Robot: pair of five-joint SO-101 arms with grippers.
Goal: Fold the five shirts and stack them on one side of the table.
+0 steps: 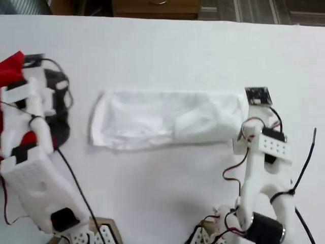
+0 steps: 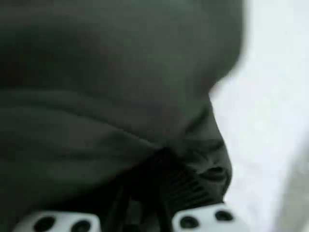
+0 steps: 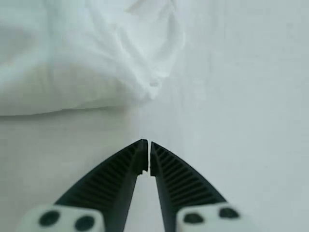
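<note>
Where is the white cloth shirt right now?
In the high view the white cloth shirt, folded into a long strip, lies in the middle of the white table. The right gripper is over bare table just off the shirt's right end.

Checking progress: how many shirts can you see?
3: white shirt folded mid-table; red shirt and black shirt at the table's side beneath the left arm. Others may be hidden.

White shirt across table centre

White worktop; wooden cabinet past its far edge at 12 o'clock, grey floor approx. 1 o'clock beside it.
</note>
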